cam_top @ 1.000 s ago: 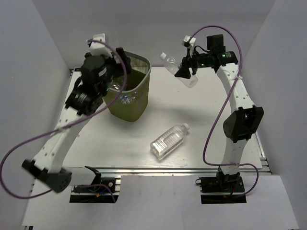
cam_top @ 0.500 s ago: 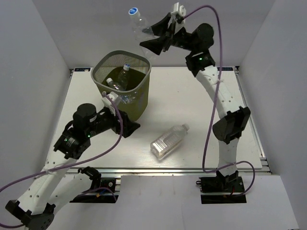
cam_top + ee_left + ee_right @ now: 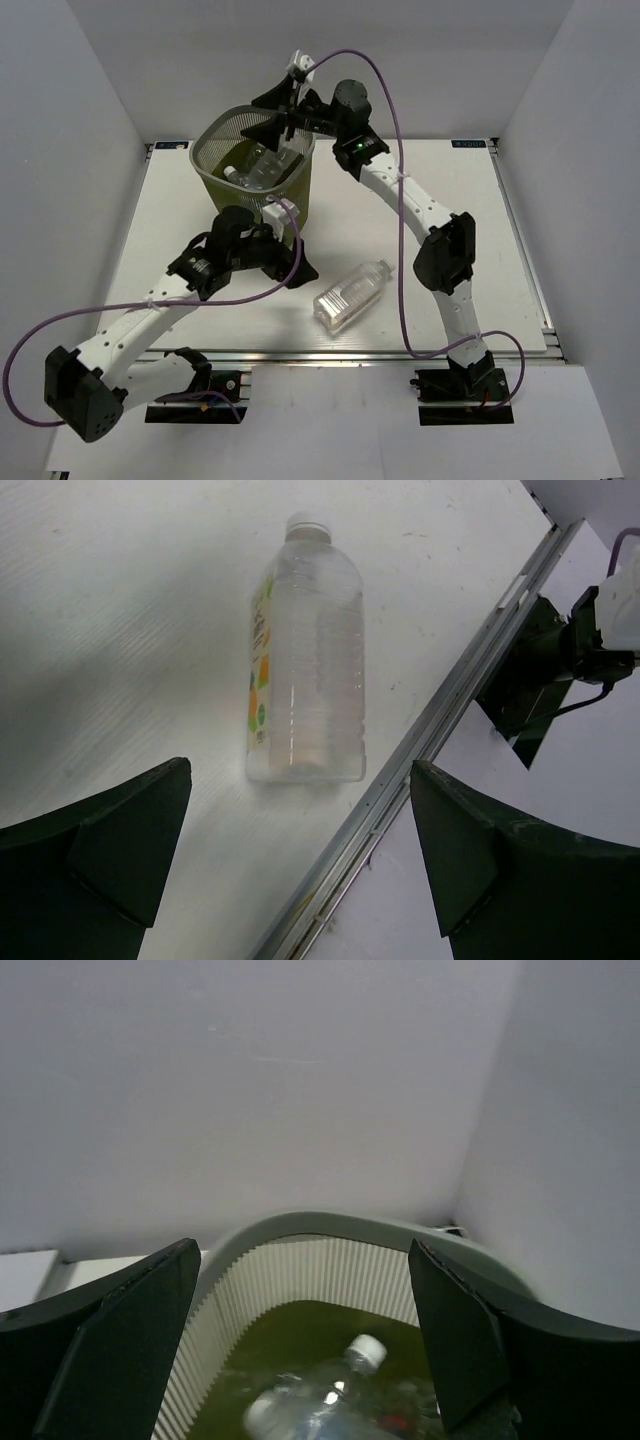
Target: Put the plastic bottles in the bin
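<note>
Right, from the top camera I am looking down at the right gripper, which is hanging over the far rim of the bin with its jaws spread wide and nothing between them. Clear bottles are lying inside the bin, though from above I am not making out how many. The right wrist camera is giving me what the overhead cannot: the pale rim curving just below the fingers, the ribbed mesh wall, and a white-capped bottle resting on the olive bottom. The left gripper is hovering over the table just in front of the bin, also gaping and holding nothing. One ribbed bottle is lying on its side on the table, apart from the bin, between the two arms. The left wrist camera is framing it between the open fingers, touching neither. In that view its white cap is at the far end, a green-and-orange label is running down one side, and the metal edge rail is close by. That label is not showing from overhead.
</note>
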{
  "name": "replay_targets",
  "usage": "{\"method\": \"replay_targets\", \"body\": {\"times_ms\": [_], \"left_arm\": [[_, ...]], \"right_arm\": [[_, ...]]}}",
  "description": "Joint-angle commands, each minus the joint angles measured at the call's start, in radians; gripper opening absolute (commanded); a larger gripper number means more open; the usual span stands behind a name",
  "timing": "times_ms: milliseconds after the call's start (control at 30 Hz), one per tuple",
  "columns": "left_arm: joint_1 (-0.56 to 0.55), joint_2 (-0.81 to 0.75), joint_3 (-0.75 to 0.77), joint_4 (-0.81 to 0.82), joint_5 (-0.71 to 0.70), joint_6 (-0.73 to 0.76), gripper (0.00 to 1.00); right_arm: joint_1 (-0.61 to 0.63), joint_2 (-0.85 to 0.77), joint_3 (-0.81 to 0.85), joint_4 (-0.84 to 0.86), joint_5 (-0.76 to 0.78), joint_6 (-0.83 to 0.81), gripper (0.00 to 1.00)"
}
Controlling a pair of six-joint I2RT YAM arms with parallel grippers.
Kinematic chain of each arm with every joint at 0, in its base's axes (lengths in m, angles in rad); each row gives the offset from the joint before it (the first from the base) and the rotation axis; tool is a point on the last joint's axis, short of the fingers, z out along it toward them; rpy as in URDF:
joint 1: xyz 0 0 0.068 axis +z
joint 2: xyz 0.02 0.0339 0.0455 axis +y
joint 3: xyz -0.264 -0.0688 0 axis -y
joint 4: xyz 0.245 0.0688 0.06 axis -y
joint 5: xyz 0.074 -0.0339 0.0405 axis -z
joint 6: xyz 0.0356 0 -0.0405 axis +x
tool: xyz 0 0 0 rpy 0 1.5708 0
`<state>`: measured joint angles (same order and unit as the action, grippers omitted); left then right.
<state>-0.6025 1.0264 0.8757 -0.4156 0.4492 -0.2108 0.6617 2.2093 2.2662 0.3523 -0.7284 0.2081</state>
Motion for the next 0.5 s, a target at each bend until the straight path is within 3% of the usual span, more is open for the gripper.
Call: {"method": "replay_targets", "body": {"times_ms": [0, 67, 100, 133, 200, 233, 267, 300, 400, 433, 467], "left_arm": [[-0.051, 0.076, 0.000, 0.116, 0.029, -0.012, 1.00], [-0.104, 0.162, 0.023, 0.144, 0.017, -0.012, 1.00], [-0.124, 0.193, 0.049, 0.155, 0.017, -0.012, 1.00], [-0.144, 0.227, 0.064, 0.155, 0.003, -0.012, 1.00], [-0.203, 0.296, 0.121, 0.155, -0.042, -0.002, 1.00], [-0.220, 0.358, 0.138, 0.137, -0.065, 0.008, 1.00], [-0.241, 0.386, 0.166, 0.123, -0.095, 0.008, 1.00], [-0.241, 0.409, 0.166, 0.123, -0.104, 0.017, 1.00], [-0.252, 0.486, 0.190, 0.123, -0.124, 0.017, 1.00], [-0.252, 0.523, 0.216, 0.123, -0.142, 0.027, 1.00], [-0.252, 0.538, 0.229, 0.123, -0.156, 0.036, 1.00]], "right_arm": [[-0.060, -0.149, 0.018, -0.045, 0.119, -0.093, 0.90], [-0.102, -0.235, -0.010, -0.169, 0.170, -0.114, 0.90], [-0.132, -0.259, -0.042, -0.205, 0.276, -0.148, 0.90], [-0.173, -0.310, -0.089, -0.298, 0.305, -0.157, 0.82], [-0.273, -0.414, -0.181, -0.346, 0.363, -0.193, 0.59], [-0.298, -0.437, -0.294, -0.428, 0.363, -0.197, 0.42], [-0.325, -0.462, -0.331, -0.494, 0.362, -0.200, 0.13], [-0.393, -0.530, -0.365, -0.562, 0.362, -0.252, 0.06], [-0.485, -0.670, -0.587, -0.665, 0.272, -0.355, 0.09], [-0.497, -0.704, -0.754, -0.674, 0.247, -0.407, 0.20], [-0.525, -0.771, -0.804, -0.700, 0.229, -0.427, 0.27]]}}
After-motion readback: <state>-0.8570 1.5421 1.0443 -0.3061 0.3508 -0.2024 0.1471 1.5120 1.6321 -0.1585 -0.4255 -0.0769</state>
